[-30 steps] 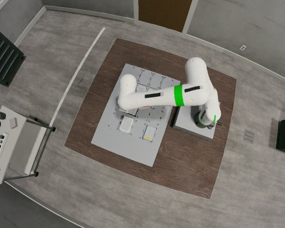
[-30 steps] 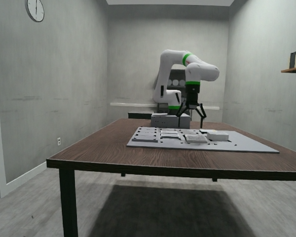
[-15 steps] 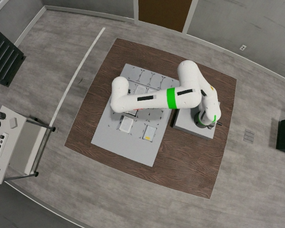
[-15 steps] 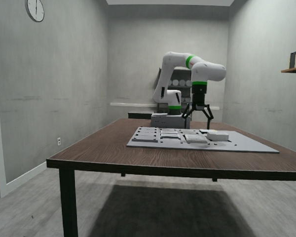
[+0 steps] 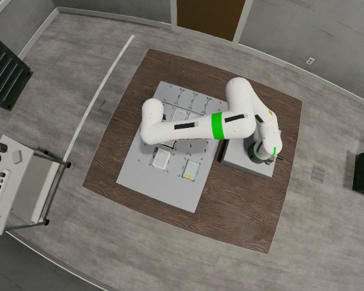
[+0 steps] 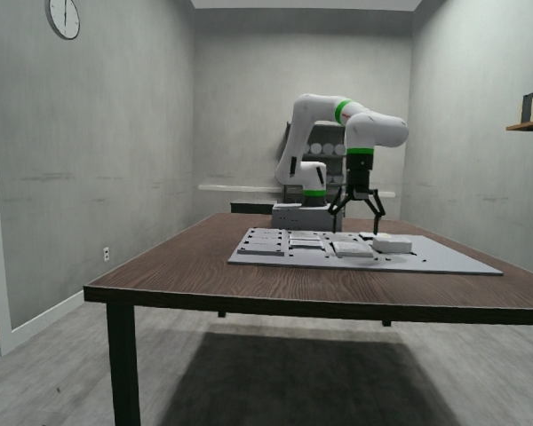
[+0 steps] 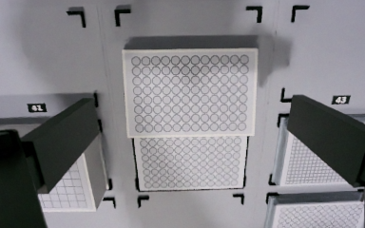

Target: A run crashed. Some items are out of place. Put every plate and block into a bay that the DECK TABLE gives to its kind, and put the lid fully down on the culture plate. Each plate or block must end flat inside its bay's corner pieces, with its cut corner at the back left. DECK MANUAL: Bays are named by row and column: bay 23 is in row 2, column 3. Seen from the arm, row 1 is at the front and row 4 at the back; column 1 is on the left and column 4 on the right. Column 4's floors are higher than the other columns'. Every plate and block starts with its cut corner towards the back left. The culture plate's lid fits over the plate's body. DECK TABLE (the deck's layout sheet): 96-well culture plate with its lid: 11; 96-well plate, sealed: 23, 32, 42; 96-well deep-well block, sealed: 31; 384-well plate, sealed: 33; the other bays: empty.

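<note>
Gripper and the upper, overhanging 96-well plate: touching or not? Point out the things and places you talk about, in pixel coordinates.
Apart. The wrist view shows deck surface between each finger of the open gripper [image 6: 354, 229] [image 7: 194, 106] and the upper plate's [image 7: 190, 92] side edges.

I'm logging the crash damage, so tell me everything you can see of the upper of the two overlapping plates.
The upper plate is a pale, rectangular, plastic-looking piece with a lighter rim and rows of printed circles on top. It lies outside any set of corner pieces, its front part overlapping the lower plate, on which it seems to rest. The open end effector isn't holding it.
</note>
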Motion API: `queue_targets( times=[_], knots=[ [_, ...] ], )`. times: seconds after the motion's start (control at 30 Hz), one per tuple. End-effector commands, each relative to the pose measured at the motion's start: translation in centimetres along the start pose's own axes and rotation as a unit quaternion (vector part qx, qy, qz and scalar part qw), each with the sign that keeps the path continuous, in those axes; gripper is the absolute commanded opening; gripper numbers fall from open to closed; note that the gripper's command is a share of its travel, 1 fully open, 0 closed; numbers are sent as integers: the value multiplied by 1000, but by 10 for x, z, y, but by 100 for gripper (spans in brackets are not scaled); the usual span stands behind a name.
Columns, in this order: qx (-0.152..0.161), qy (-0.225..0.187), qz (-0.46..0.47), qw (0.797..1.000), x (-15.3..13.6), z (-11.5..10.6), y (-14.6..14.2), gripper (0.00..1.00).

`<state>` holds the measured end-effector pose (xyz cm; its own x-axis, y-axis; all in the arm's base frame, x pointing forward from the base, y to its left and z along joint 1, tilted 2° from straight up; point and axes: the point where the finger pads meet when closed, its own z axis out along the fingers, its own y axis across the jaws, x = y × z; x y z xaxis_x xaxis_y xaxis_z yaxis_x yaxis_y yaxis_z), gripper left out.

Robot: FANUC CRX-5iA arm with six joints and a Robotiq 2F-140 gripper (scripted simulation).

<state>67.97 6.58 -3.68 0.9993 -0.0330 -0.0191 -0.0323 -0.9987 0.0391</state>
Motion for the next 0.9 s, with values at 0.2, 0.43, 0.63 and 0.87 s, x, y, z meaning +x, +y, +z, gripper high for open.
queue_targets(
  times=[0.2, 0.43, 0.63, 0.87],
  knots=[
    [0, 1, 0, 1000, 1, 9, 0, 100],
    [0, 1, 0, 1000, 1, 19, 0, 100],
    [0, 1, 0, 1000, 1, 27, 0, 100],
    [0, 1, 0, 1000, 1, 33, 0, 100]
  ],
)
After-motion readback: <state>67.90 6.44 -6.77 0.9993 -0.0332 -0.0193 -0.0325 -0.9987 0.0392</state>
